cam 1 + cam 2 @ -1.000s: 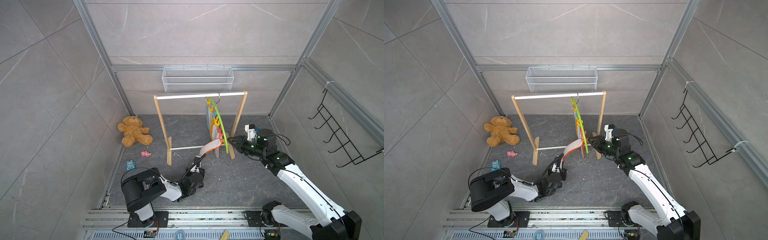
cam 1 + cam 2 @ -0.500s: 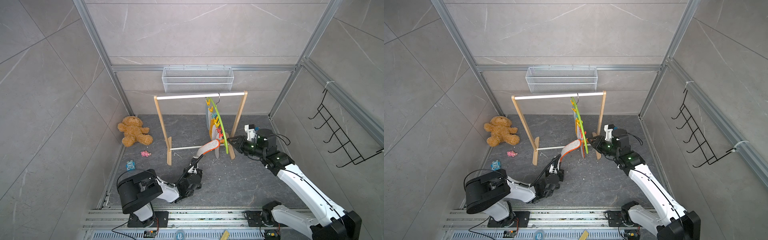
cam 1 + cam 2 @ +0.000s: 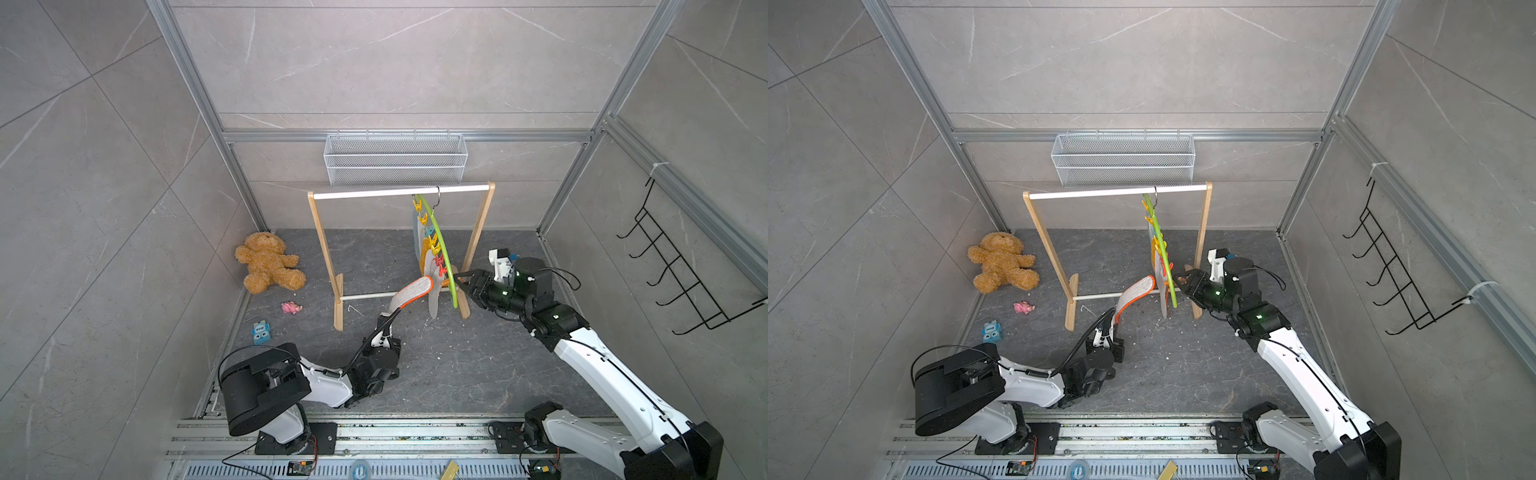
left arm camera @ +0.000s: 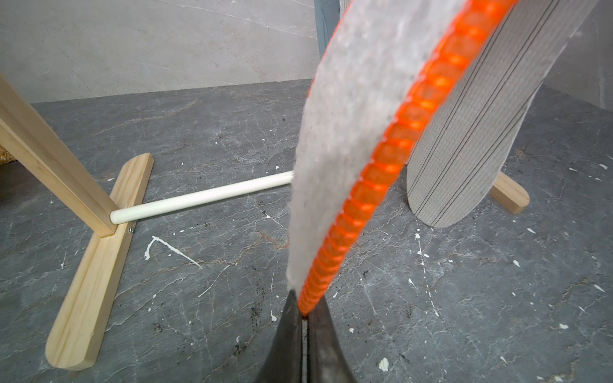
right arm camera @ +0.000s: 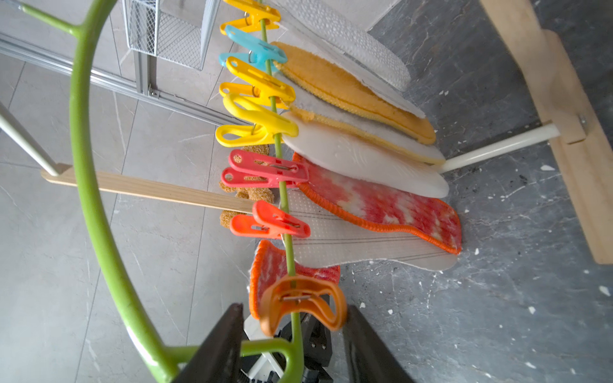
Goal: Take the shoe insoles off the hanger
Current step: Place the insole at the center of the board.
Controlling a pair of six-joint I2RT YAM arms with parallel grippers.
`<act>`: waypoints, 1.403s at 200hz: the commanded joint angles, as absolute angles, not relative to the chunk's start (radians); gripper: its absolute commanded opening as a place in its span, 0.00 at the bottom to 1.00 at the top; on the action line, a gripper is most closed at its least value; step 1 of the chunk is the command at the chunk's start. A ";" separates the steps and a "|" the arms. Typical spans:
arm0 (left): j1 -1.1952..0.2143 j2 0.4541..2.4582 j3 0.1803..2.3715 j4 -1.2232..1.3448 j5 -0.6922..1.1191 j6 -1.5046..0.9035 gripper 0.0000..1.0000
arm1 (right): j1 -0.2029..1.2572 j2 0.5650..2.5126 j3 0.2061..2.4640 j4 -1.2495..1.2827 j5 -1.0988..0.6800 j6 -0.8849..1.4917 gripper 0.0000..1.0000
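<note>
The grey insole with the orange rim (image 3: 411, 293) has had its lower end drawn a little toward 9 o'clock by the left arm and now looks a little steeper. Its upper end points toward the foot of the hanger (image 3: 442, 249).

In both top views its long axis runs from the left gripper (image 4: 303, 315) toward 2 o'clock, in the direction of the orange clip (image 5: 331, 308) on the hanger's lowest end. The left gripper is pinched tight on the rim at the lower tip.

The right gripper (image 5: 295, 308) comes in from 3 o'clock of that clip. Its jaws stand apart on either side of the clip's handles and grip nothing. I cannot tell whether the clip is still biting the insole's end.

Judging by this, release depends on the right gripper, which is nearest the clip, while the left pulls along the insole's axis toward 8 o'clock. The other insoles (image 5: 358, 156) hang along the bar toward 12 o'clock.
</note>
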State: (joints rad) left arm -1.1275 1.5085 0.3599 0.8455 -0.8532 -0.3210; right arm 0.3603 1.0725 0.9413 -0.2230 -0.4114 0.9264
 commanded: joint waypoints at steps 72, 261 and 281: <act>-1.022 1.139 0.449 0.422 -0.516 -0.307 0.00 | 0.310 1.025 1.063 -0.426 -0.292 0.775 0.78; -0.735 1.084 1.173 -0.120 0.589 -0.239 0.00 | 0.316 1.111 1.248 0.031 -1.039 0.660 0.61; -0.736 1.103 1.203 -0.121 0.628 -0.245 0.00 | 0.337 1.125 1.262 0.024 -1.049 0.651 0.54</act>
State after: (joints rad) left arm -0.7403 1.0882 1.1450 -0.1143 0.5087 -0.2485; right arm 0.3141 1.1130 1.2232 -0.0288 -0.9771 0.6460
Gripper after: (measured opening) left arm 0.057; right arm 0.568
